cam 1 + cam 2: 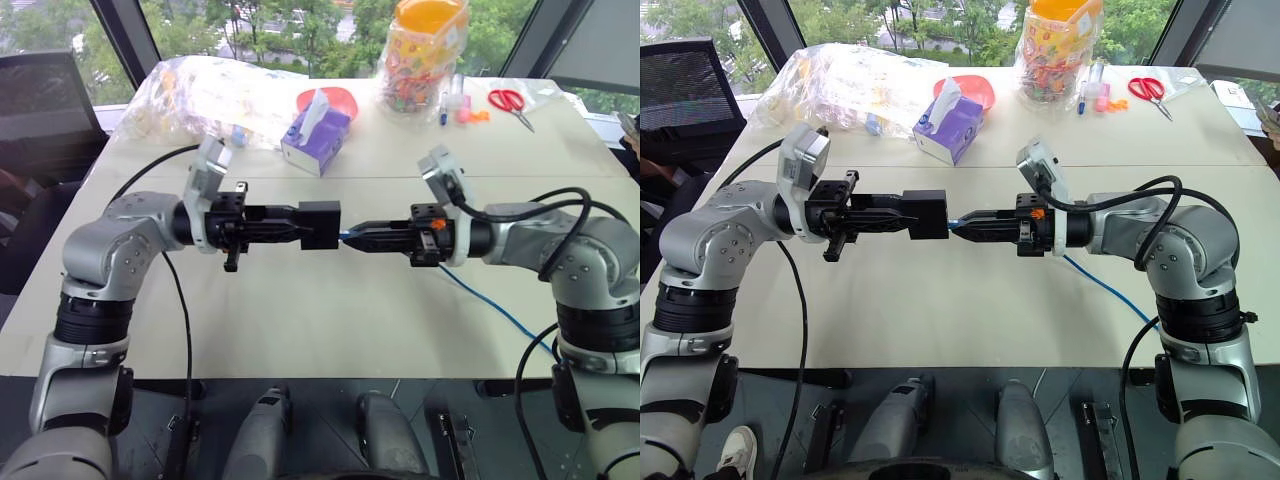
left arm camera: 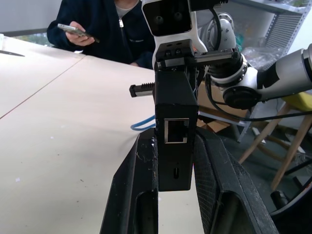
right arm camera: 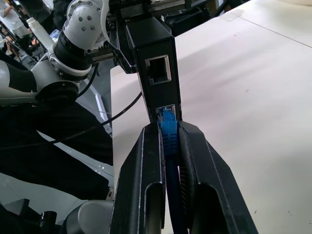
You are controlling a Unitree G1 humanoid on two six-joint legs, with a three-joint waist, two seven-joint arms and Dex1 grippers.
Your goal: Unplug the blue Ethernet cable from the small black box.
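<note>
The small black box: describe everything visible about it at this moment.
The small black box is a matte black cuboid, plastic by its look, held above the table between the fingers of the left gripper. Its far face has two sockets: one empty, one with the plug of the blue Ethernet cable still seated in it. The near face shows another empty socket and a small slot. The right gripper is shut on the cable at the plug.

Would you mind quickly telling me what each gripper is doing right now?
Left gripper: shut on the small black box.
Right gripper: shut on the blue Ethernet cable at its plug end, which sits at the box's socket.
</note>
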